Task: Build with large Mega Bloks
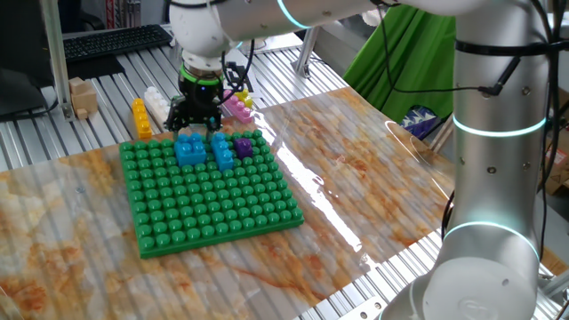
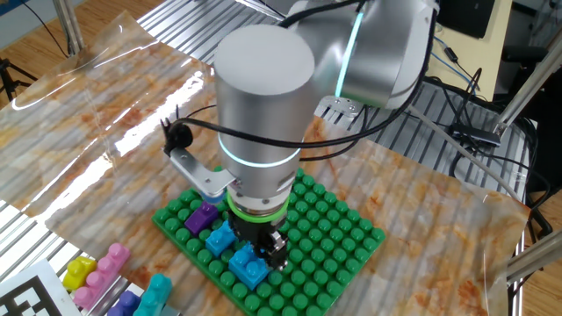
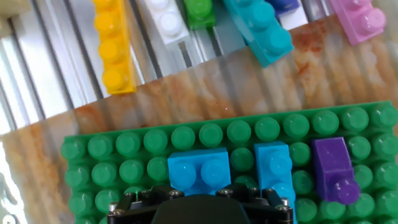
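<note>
We see two blue bricks (image 3: 200, 169) and a purple brick (image 3: 334, 169) on the green baseplate (image 1: 213, 200); the gripper (image 1: 196, 114) above stands wide, empty.

Arm (image 1: 493, 151): thick silver-grey cylindrical links, joints ringed with glowing cyan-white bands. Black cables are looped outside — a green ring is seen above the black gripper (image 1: 197, 111).

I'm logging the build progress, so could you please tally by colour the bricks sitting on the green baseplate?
Blue bricks: 2
Purple brick: 1
Total: 3, all on the green baseplate
</note>
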Available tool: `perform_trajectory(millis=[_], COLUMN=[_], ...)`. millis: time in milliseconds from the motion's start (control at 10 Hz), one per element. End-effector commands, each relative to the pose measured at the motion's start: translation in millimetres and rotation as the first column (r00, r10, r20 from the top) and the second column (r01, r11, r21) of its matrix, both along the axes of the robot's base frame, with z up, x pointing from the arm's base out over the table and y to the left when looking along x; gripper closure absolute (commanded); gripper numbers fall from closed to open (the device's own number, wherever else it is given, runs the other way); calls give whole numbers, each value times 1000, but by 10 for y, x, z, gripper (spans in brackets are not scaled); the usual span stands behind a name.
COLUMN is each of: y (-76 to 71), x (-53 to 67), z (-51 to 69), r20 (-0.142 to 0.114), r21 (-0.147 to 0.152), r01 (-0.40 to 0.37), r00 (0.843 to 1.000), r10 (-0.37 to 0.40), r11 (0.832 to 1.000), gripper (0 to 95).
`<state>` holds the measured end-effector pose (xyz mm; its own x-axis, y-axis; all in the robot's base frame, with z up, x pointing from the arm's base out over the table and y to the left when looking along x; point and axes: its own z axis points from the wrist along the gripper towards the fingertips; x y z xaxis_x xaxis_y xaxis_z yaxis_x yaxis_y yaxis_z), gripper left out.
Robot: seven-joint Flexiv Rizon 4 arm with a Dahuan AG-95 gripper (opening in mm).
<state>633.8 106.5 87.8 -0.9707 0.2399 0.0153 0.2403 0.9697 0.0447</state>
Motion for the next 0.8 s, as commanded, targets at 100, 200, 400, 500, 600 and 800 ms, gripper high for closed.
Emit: perform_trajectory(millis=[100, 200, 400, 500, 600, 800], y=[23, 28, 34, 27, 40, 69], x=[0, 5, 17, 33, 46, 75], z=[6, -5, -29, -32, -68, -149], r20=[6, 8, 15, 20, 31, 44], r21=[-7, -8, -12, -9, -9, -7], r01=[-7, -11, -15, -13, -10, -2], r00=[1000, 1000, 1000, 1000, 999, 999], r10=[7, 11, 15, 13, 10, 3], r11=[1000, 1000, 1000, 1000, 1000, 1000], gripper=[950, 950, 950, 950, 950, 950])
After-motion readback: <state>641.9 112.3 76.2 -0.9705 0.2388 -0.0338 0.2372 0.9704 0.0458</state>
